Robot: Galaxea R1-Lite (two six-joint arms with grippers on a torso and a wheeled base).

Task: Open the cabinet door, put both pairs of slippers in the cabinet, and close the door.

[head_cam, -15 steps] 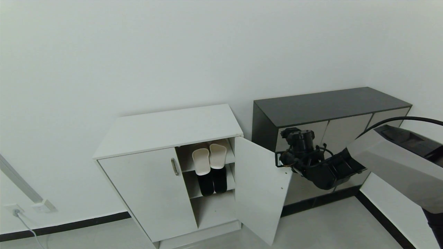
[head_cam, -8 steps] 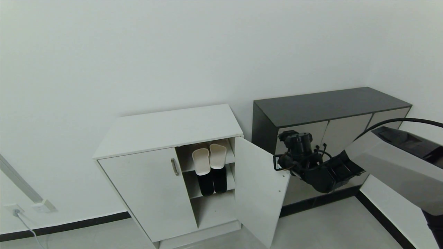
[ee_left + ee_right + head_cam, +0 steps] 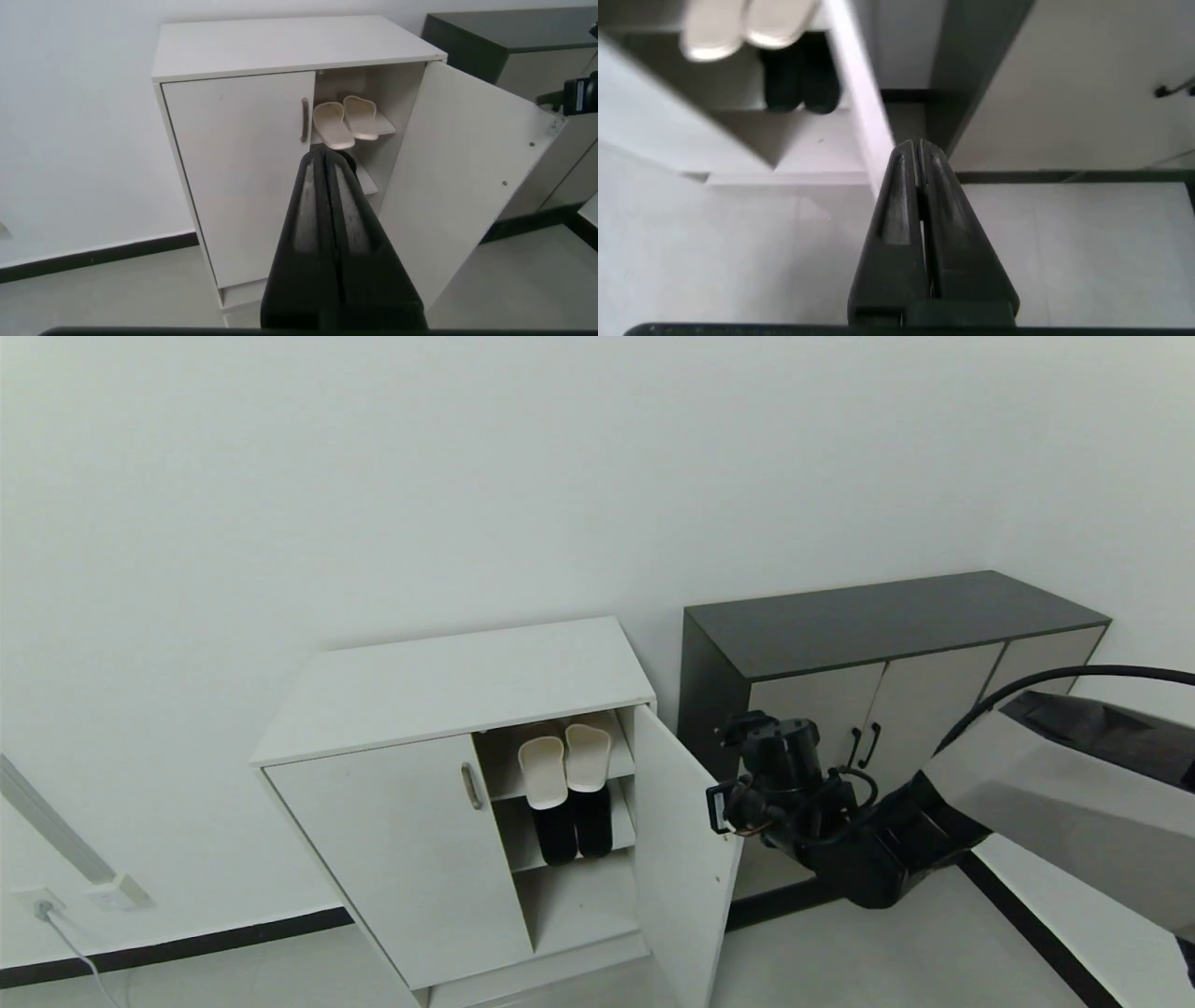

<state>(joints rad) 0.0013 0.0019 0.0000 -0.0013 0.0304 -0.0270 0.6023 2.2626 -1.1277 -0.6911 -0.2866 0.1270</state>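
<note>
The white cabinet (image 3: 448,686) has its left door closed and its right door (image 3: 677,859) standing part open. Inside, a beige pair of slippers (image 3: 565,761) lies on the upper shelf and a black pair (image 3: 574,831) on the shelf below. My right gripper (image 3: 717,807) is at the door's free edge, on its outer side. In the right wrist view that gripper (image 3: 920,147) is shut, its tip against the door edge (image 3: 859,93). My left gripper (image 3: 326,157) is shut and empty, held in front of the cabinet opening, apart from the beige slippers (image 3: 353,121).
A low sideboard with a dark top (image 3: 887,616) stands against the wall right of the cabinet, close behind the right arm. A wall socket with a cable (image 3: 42,903) is at the far left. Bare floor lies before the cabinet.
My right gripper has moved left with the door's edge, and the right door has swung further toward the cabinet. The slippers have stayed where they were.
</note>
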